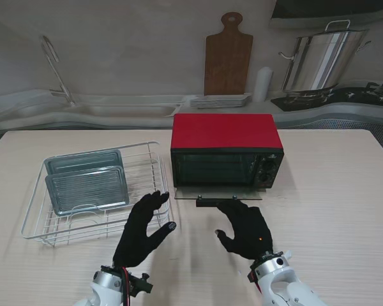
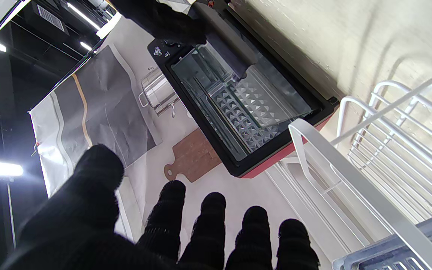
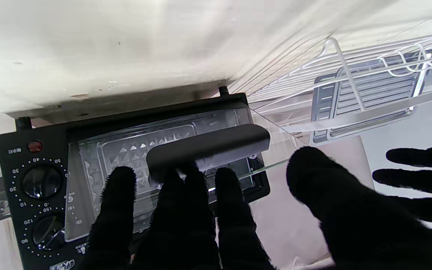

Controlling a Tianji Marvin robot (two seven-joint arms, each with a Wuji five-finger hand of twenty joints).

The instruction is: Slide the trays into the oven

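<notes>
The red oven stands mid-table with its glass door folded partway down toward me. My right hand is open, and its fingertips touch the door's dark handle without wrapping it. Two grey ribbed trays lean upright in a white wire rack left of the oven. My left hand hovers open at the rack's near right corner, holding nothing. In the left wrist view the oven's cavity shows beyond the rack's rim, with a tray edge close by.
On the counter behind the table are a wooden cutting board, a steel pot, a stack of plates and a sink faucet. The oven's knobs sit on its right side.
</notes>
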